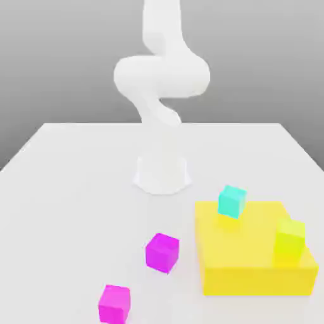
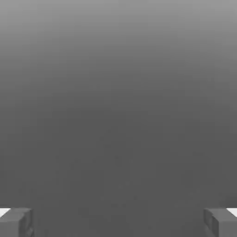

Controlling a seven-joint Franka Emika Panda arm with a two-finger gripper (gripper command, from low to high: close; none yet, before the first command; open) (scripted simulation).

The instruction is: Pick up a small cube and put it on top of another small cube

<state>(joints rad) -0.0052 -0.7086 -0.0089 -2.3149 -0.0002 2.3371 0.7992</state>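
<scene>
The white bench [image 1: 69,183] is carrying everything. The white arm [image 1: 161,95] is standing at its far middle. The flat yellow block [image 1: 253,253] is lying at the exterior view's right, its sides running square to the bench edges. The cyan cube [image 1: 231,201] is sitting near the middle of its far edge, slightly turned; the yellow-green cube [image 1: 290,239] is sitting near its right edge. The pinkish-magenta cube [image 1: 114,304] is resting nearest, left of centre, one face facing forward; being a cube, it has no long axis. The purple-magenta cube [image 1: 162,252] is sitting just beyond. The jaws [image 2: 118,222] are standing fully apart, gripping nothing.
</scene>
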